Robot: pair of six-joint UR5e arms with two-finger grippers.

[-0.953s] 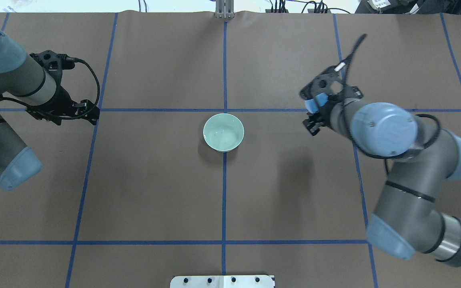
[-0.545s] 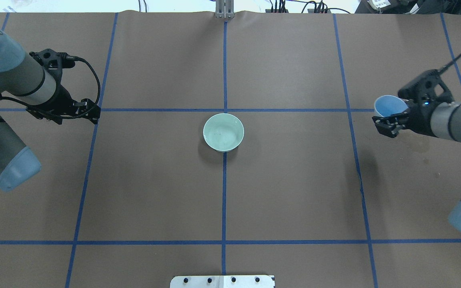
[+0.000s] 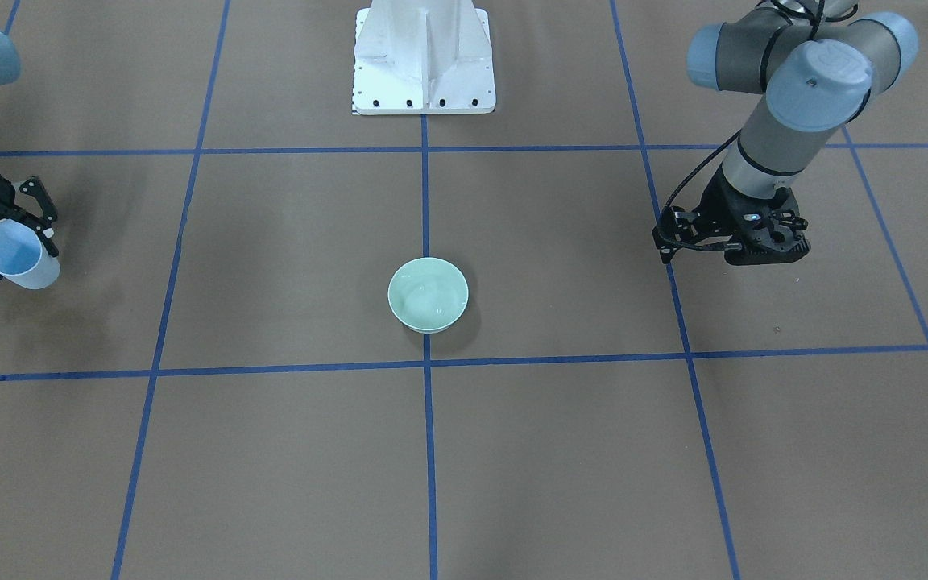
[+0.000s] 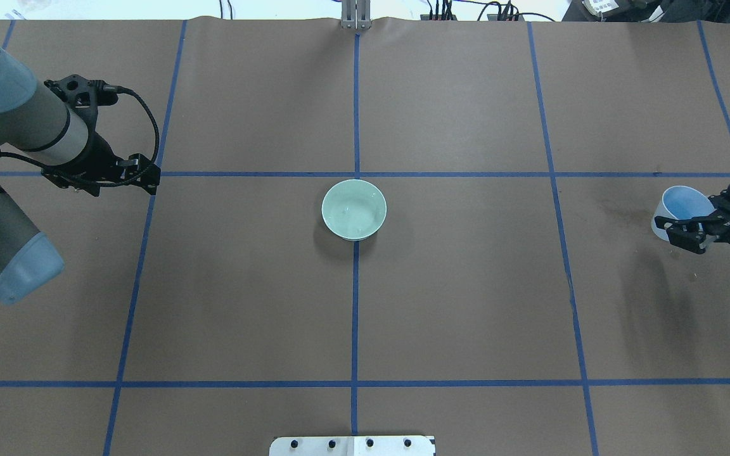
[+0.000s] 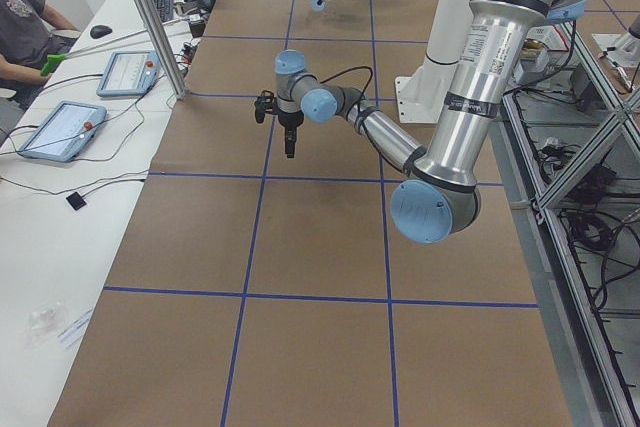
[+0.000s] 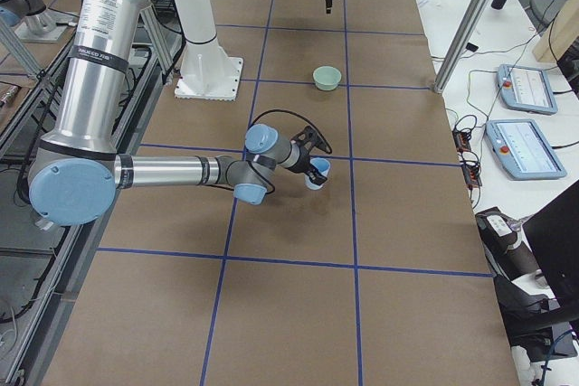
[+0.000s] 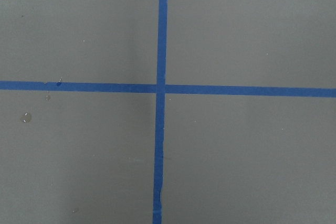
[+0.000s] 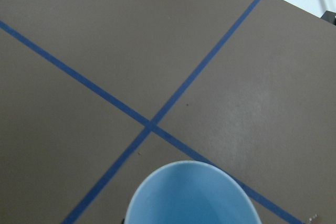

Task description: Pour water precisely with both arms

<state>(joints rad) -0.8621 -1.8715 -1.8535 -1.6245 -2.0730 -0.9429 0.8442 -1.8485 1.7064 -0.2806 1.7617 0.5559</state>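
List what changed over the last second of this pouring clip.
The right gripper, shut on the blue cup, carried it away from the green bowl and out toward the robot's right end of the table. The cup's open mouth now shows from overhead. Nothing was picked up or let go. The bowl and the left arm stayed where they were.
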